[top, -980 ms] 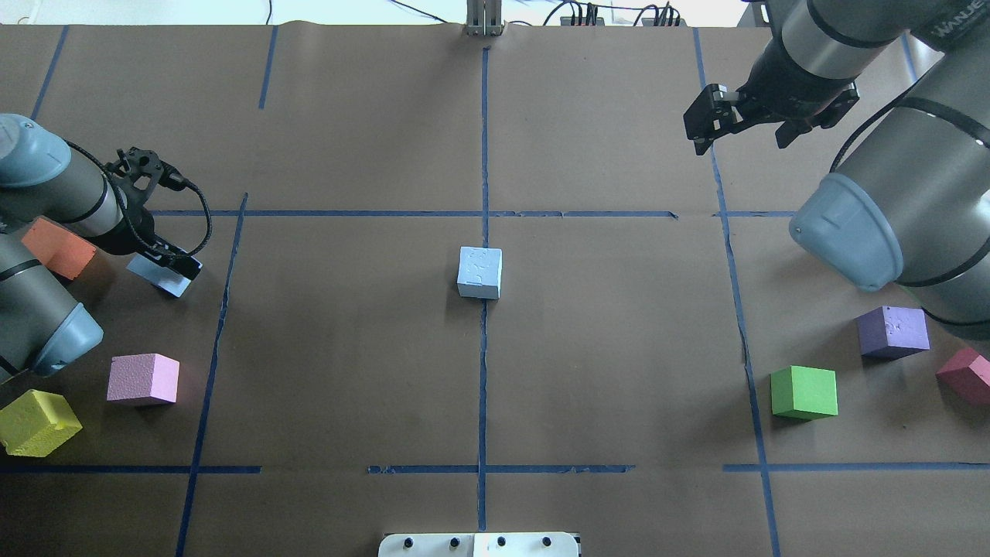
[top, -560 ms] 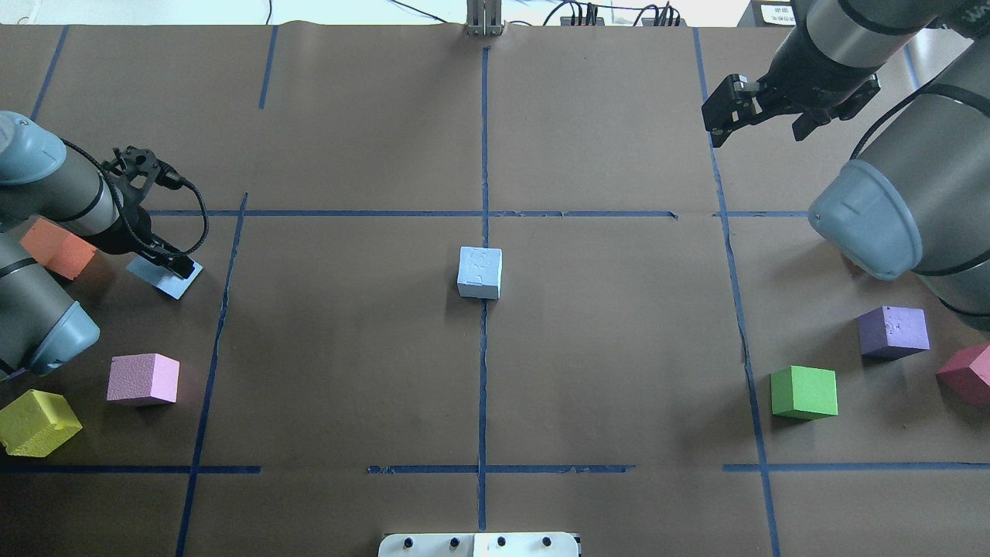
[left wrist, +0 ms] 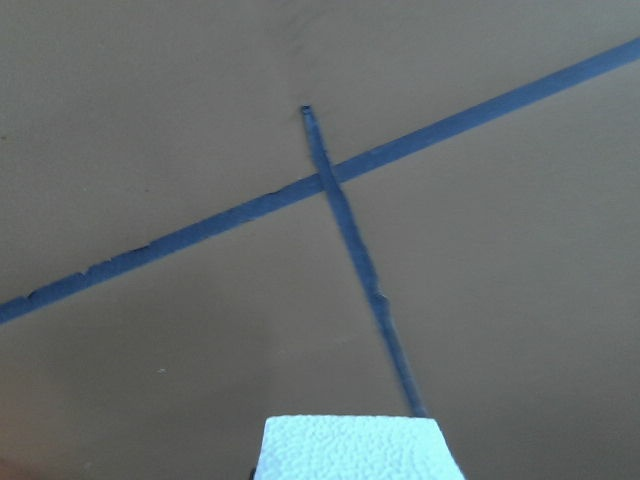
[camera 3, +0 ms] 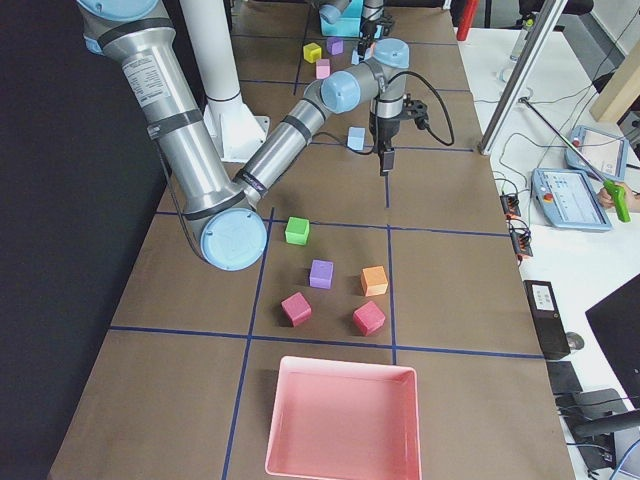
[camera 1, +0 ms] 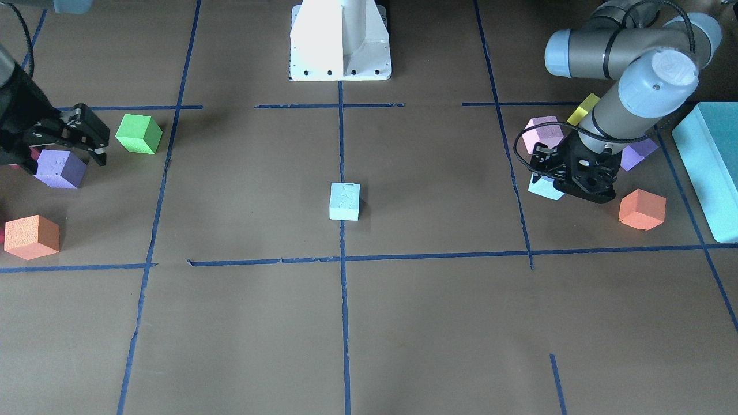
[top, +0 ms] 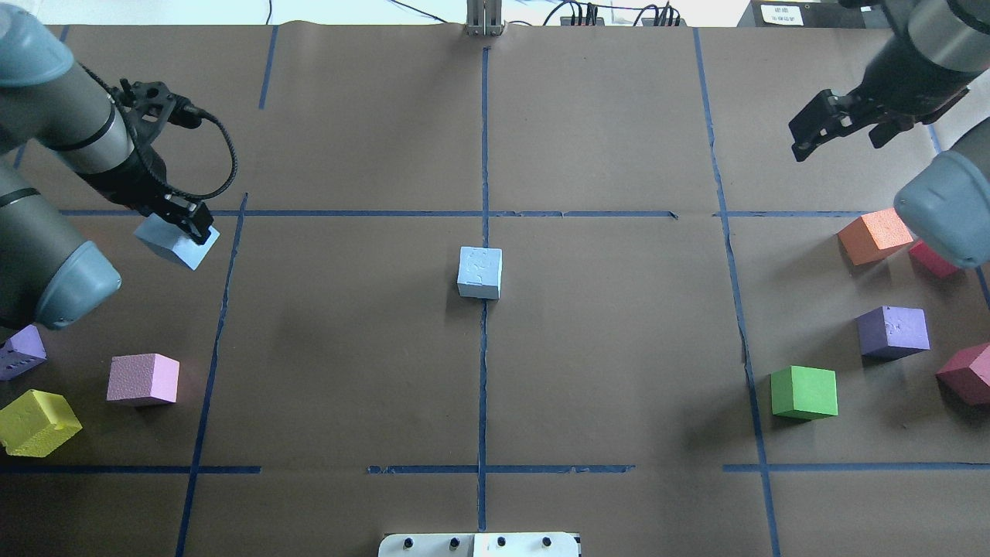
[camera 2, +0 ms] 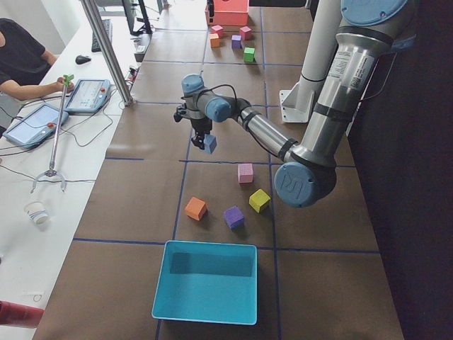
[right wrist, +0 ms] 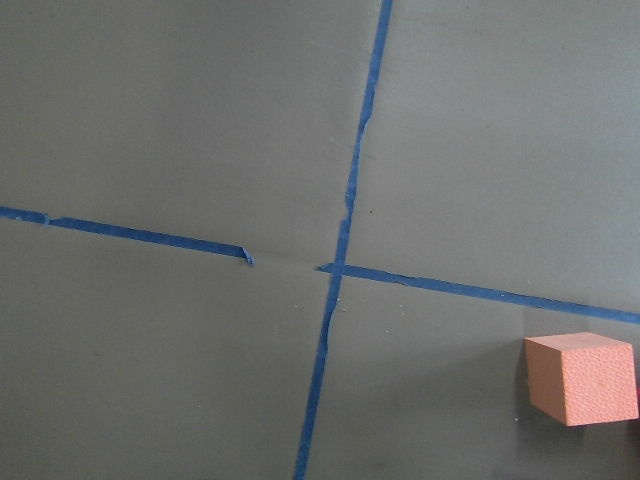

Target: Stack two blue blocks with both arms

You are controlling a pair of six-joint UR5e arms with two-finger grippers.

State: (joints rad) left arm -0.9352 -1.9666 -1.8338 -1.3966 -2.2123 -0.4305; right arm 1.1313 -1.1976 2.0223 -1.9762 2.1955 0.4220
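One pale blue block (top: 479, 272) with a pitted top sits at the table's centre on the blue tape line; it also shows in the front view (camera 1: 345, 201). My left gripper (top: 189, 223) is shut on the second blue block (top: 172, 242) and holds it above the table at the left. The same gripper (camera 1: 568, 180) and block (camera 1: 544, 188) show in the front view. The block's white-blue top fills the bottom of the left wrist view (left wrist: 350, 448). My right gripper (top: 835, 139) is open and empty, high over the far right.
On the left lie a pink cube (top: 143, 379), a yellow cube (top: 37, 422), a purple cube (top: 22, 352) and an orange cube (camera 1: 642, 209). On the right lie green (top: 804, 392), purple (top: 893, 331), orange (top: 874, 236) and red (top: 967, 375) cubes. A teal box (camera 2: 205, 282) and a pink tray (camera 3: 340, 420) stand at the table's ends.
My left gripper has lifted the blue block and carried it toward the table's centre. My right arm has pulled back to the right, uncovering an orange cube.
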